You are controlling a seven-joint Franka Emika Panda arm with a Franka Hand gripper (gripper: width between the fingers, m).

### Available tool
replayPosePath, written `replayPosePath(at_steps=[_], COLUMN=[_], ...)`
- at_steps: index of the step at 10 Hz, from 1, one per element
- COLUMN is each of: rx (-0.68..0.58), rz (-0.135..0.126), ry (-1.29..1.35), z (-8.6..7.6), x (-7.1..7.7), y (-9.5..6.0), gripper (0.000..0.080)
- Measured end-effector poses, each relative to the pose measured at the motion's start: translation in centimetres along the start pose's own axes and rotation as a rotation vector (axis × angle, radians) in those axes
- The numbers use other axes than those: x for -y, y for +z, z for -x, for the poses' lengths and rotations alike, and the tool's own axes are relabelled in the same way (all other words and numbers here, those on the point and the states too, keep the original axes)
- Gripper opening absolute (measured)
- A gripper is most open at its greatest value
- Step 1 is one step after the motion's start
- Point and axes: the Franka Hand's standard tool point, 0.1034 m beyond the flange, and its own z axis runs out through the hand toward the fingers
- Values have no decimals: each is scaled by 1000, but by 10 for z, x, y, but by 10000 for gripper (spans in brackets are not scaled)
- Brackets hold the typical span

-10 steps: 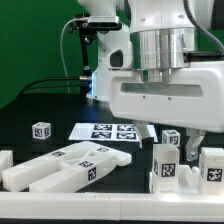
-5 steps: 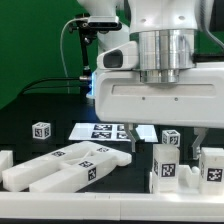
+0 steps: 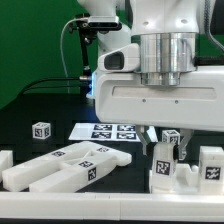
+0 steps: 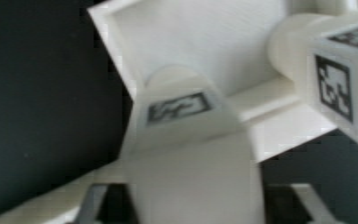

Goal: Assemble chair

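In the exterior view my gripper (image 3: 165, 141) has come down over an upright white chair piece (image 3: 163, 163) at the front right, one finger on each side of its top. The wrist view shows that tagged piece (image 4: 186, 130) filling the space between the fingers (image 4: 108, 200), with my gripper (image 4: 194, 208) closing on it. Another tagged block (image 4: 336, 70) stands close beside it. Two long white bars (image 3: 70, 166) lie at the front left.
The marker board (image 3: 108, 131) lies in the middle, behind the parts. A small tagged cube (image 3: 41, 129) sits at the exterior view's left and a white block (image 3: 211, 165) at the right. Another tagged piece (image 3: 172, 136) stands just behind the gripper.
The gripper has stayed at the same height over the upright piece at the front right. Its fingers have closed in from wide open to the piece's sides.
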Motion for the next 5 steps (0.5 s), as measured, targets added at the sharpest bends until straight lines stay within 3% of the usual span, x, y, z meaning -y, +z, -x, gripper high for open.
replayPosePath(at_steps=[3, 5], rx=[5, 21], rz=[9, -7], ry=[295, 739], z=[-6, -6], x=[-1, -6], y=[1, 2], gripper=[284, 284])
